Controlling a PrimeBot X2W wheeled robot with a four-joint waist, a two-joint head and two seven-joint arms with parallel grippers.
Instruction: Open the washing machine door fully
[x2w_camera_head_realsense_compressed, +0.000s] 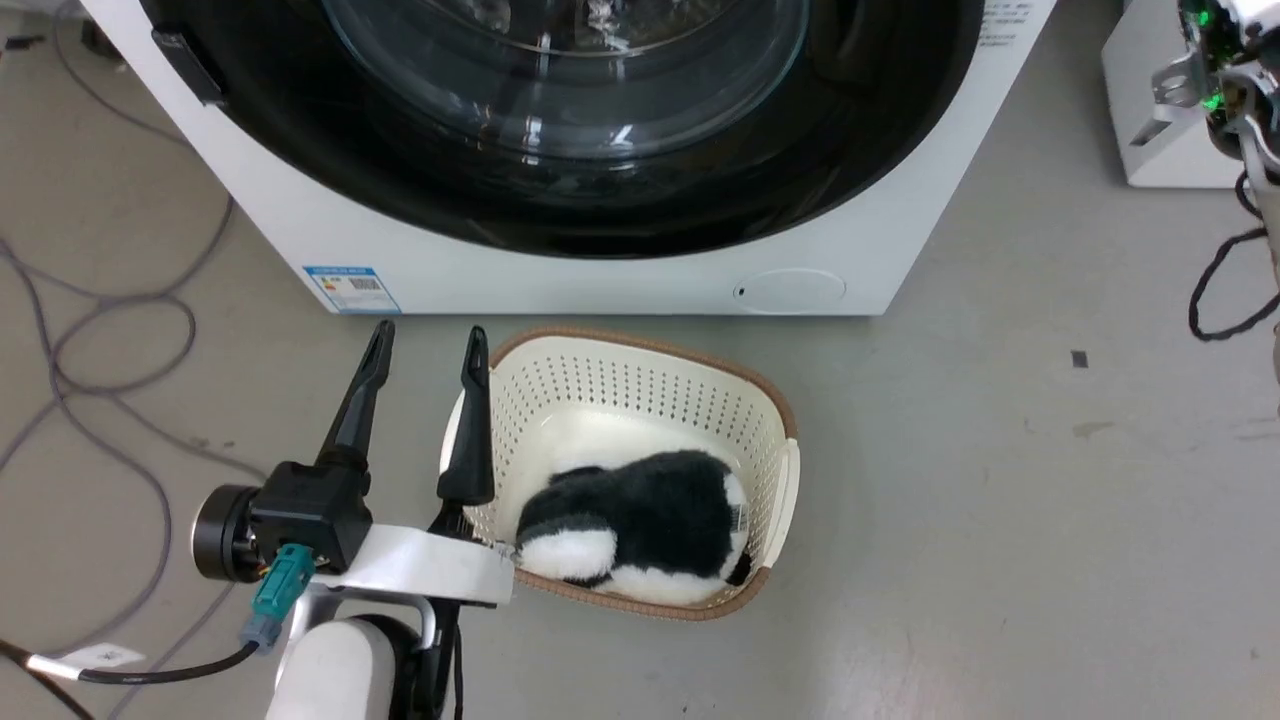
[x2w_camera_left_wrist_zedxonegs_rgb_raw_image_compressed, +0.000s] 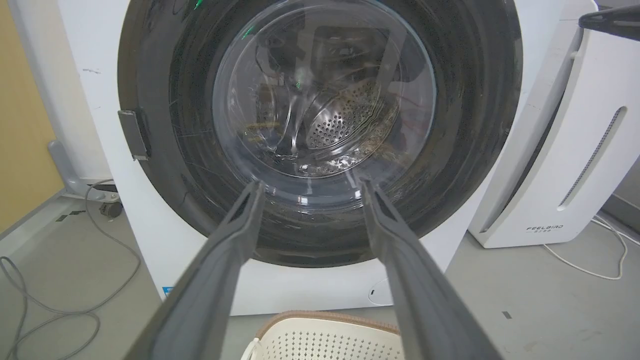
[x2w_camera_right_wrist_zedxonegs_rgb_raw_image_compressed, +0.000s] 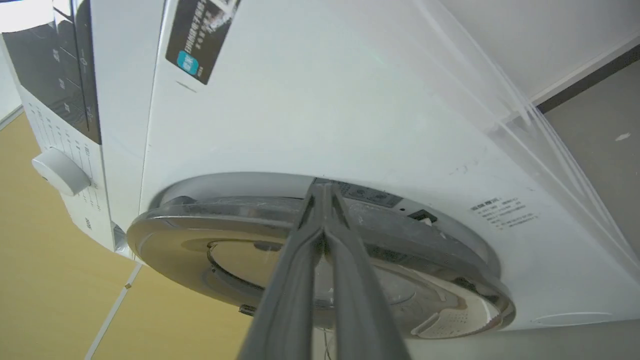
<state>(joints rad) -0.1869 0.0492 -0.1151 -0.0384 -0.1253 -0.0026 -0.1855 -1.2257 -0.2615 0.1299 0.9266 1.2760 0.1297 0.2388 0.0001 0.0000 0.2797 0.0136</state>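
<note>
The washing machine stands at the top of the head view, its round black washing machine door standing slightly ajar from the white front. In the left wrist view the door faces me with the steel drum behind its glass. My left gripper is open and empty, low before the machine beside a basket. My right gripper is shut with nothing between its fingers, pointing at the door's rim from the side. In the left wrist view its dark tip hangs to the right of the door, apart from it.
A cream perforated basket with a black and white plush toy sits on the floor right before the machine. A white FEELBIRD appliance stands to the machine's right. Grey cables lie on the floor to the left.
</note>
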